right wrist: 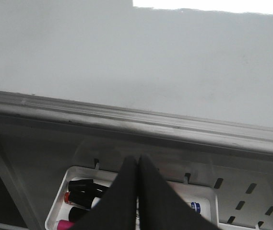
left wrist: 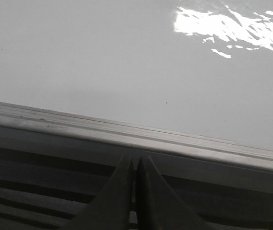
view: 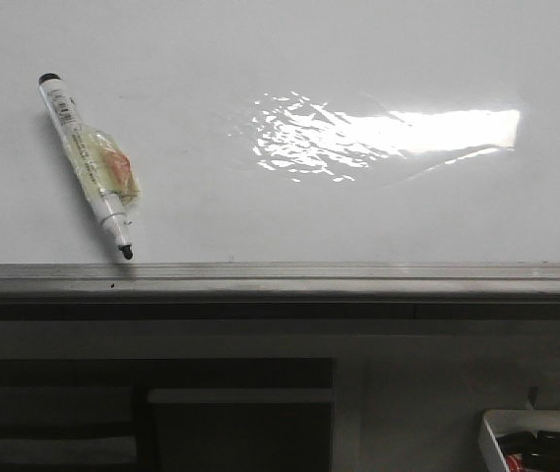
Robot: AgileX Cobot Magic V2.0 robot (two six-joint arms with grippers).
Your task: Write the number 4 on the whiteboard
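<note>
The whiteboard [view: 289, 197] fills the front view, glossy white with a bright glare patch and a grey edge rail [view: 280, 278] along its near side. No number 4 shows on it. A white marker [view: 91, 169] with a black uncapped tip and yellowish tape round its barrel lies on the board at the left, tip near the rail. My left gripper [left wrist: 136, 163] is shut and empty, below the rail [left wrist: 126, 132]. My right gripper [right wrist: 137, 160] is shut and empty, over the small tray [right wrist: 59, 196]. Neither gripper shows in the front view.
A small white tray [view: 501, 425] with several markers [view: 545, 447] hangs below the board at the lower right; it shows in the right wrist view with black, red and pink markers [right wrist: 83, 189]. Dark slatted panels [view: 53, 413] lie below the rail at the left.
</note>
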